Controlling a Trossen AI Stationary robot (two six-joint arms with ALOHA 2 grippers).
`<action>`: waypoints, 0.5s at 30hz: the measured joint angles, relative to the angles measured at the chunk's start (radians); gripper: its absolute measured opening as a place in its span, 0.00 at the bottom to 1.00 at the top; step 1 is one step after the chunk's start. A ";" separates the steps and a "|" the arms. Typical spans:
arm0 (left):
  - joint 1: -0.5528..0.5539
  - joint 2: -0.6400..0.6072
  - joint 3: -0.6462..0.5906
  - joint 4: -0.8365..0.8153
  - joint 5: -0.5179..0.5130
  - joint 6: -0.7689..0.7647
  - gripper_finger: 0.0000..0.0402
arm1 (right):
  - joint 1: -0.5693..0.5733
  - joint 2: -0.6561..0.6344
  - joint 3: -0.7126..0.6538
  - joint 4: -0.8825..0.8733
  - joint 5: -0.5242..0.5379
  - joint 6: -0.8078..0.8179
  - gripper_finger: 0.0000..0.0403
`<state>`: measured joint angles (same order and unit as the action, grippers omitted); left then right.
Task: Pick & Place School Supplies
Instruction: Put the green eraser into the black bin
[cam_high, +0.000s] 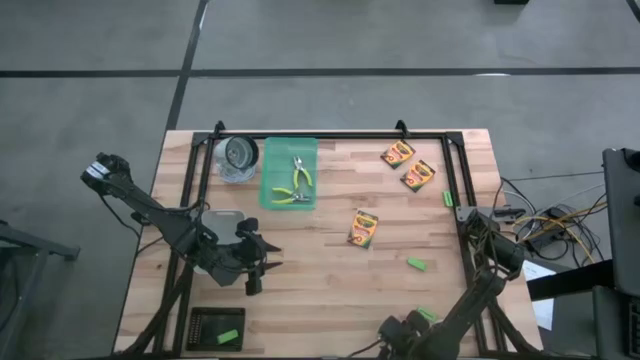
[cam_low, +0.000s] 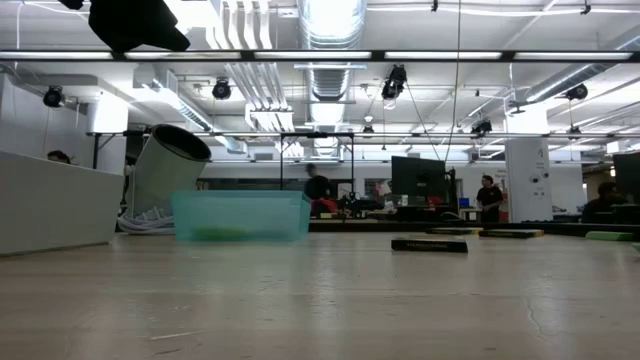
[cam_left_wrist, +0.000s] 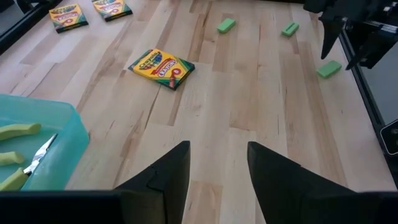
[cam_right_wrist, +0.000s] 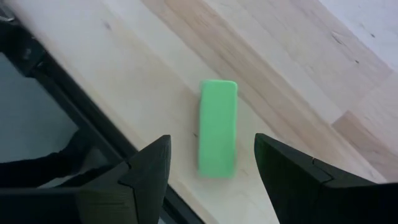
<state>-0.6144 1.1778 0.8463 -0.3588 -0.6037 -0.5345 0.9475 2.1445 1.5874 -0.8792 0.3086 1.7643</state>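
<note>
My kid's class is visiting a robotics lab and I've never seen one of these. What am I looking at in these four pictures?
Two dark robot arms work at a wooden table. One picture looks straight down, one looks level across the tabletop, and two come from cameras on the arms' wrists. On the table lie three yellow-orange crayon boxes, small green blocks and a teal flat tray holding two pliers with yellow-green handles. The left gripper is open above bare wood. The right gripper is open over one green block. Neither holds anything.
</note>
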 joint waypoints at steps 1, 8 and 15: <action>0.000 0.000 0.000 0.000 0.000 0.002 0.41 | -0.001 0.000 -0.004 0.000 -0.001 0.010 0.56; 0.000 0.000 0.000 0.000 0.000 0.007 0.41 | -0.002 0.001 -0.029 0.006 -0.003 0.043 0.56; 0.000 0.000 0.000 0.000 0.000 0.007 0.41 | -0.003 0.000 -0.056 0.057 -0.016 0.043 0.56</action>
<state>-0.6144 1.1778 0.8459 -0.3592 -0.6037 -0.5274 0.9443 2.1448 1.5315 -0.8224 0.2924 1.8070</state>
